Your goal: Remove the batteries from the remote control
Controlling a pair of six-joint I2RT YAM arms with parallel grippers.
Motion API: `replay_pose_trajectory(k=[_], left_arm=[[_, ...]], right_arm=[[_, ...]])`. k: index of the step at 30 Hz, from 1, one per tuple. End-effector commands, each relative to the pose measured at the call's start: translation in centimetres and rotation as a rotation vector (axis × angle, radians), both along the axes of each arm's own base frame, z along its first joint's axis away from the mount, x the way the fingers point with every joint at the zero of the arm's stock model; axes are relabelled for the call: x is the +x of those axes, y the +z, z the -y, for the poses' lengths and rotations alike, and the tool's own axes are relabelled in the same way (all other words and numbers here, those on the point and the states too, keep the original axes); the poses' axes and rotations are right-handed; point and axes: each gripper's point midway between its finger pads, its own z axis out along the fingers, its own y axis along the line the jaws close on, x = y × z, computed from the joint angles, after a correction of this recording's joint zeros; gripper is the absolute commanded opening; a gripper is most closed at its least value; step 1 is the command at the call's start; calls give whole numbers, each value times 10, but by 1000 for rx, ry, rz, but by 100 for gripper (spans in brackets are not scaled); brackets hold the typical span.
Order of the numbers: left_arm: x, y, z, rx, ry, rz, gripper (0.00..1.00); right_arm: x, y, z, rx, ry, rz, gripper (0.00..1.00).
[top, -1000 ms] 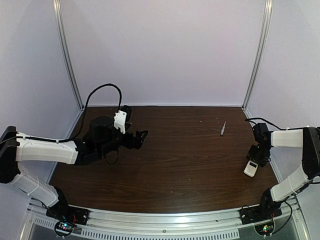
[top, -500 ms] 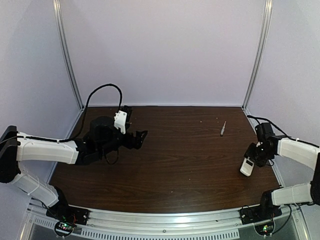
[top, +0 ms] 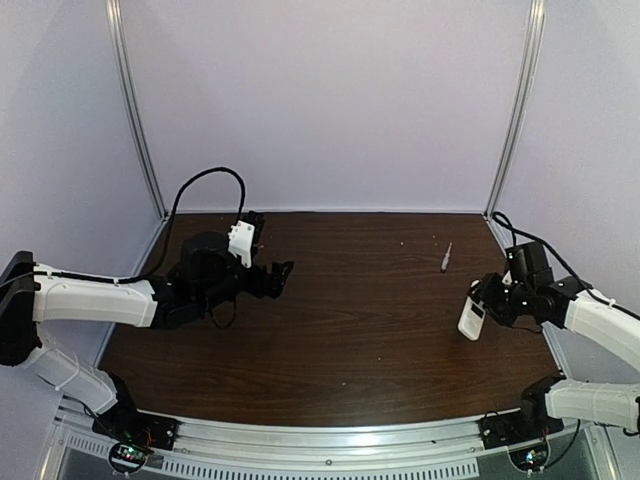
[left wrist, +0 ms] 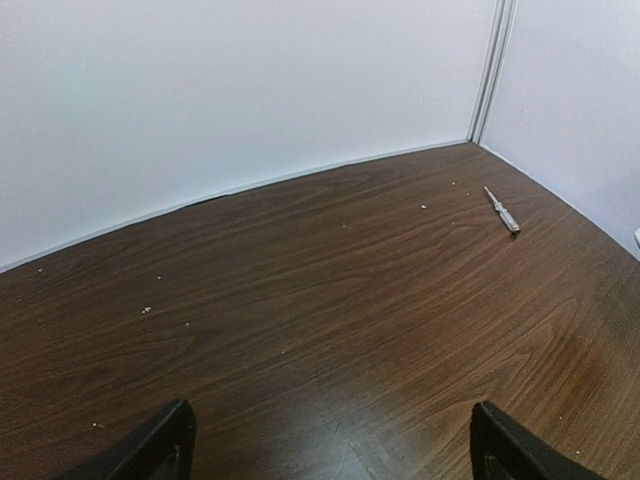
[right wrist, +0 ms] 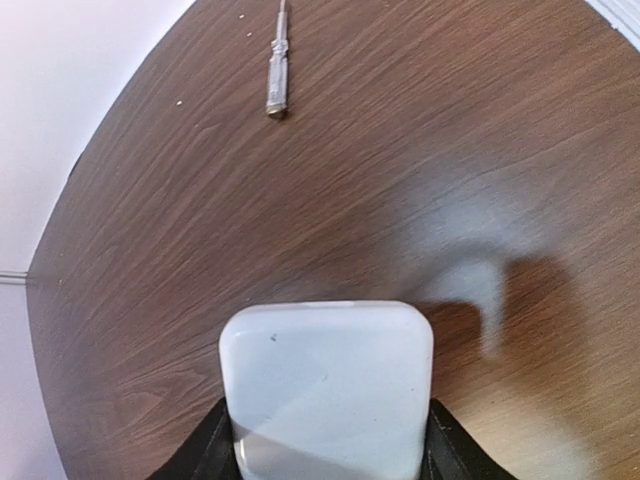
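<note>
My right gripper [top: 484,312] is shut on the white remote control [top: 470,318] and holds it above the table at the right. In the right wrist view the remote's plain white end [right wrist: 327,385] fills the space between the two black fingers [right wrist: 198,450]. My left gripper [top: 283,274] is open and empty over the table's left side; in the left wrist view its two black fingertips [left wrist: 160,445] stand far apart over bare wood. No batteries show in any view.
A slim silvery screwdriver [top: 446,257] lies on the dark wooden table [top: 360,330] at the back right; it also shows in the left wrist view [left wrist: 502,210] and the right wrist view [right wrist: 276,75]. White walls and metal posts enclose the table.
My right gripper has lifted the remote from near the table's right edge and carried it left and a little toward the back. The left arm has not moved.
</note>
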Motion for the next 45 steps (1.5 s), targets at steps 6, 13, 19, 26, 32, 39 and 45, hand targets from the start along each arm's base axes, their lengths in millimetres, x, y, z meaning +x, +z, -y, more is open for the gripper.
replay_pose_trajectory(k=[6,13,19,26,32,39,45], left_arm=[[0,19,-3,-29,12,45,97],[-6,21,-7,-56,4,55,97],[-13,17,-2,-95,-42,31,98],[-25,14,15,-140,-145,1,97],[-46,12,27,-202,-245,-35,97],[-87,15,49,-277,-392,-78,98],[-114,18,59,-323,-454,-104,97]], right_arm=[[16,41,-60,133,48,141,1],[17,59,-100,144,79,185,0],[14,71,-127,168,53,219,0],[9,69,-160,225,14,212,0],[-2,72,-188,283,-15,224,0],[-23,74,-220,369,-14,236,0],[-39,69,-236,443,-16,231,0]])
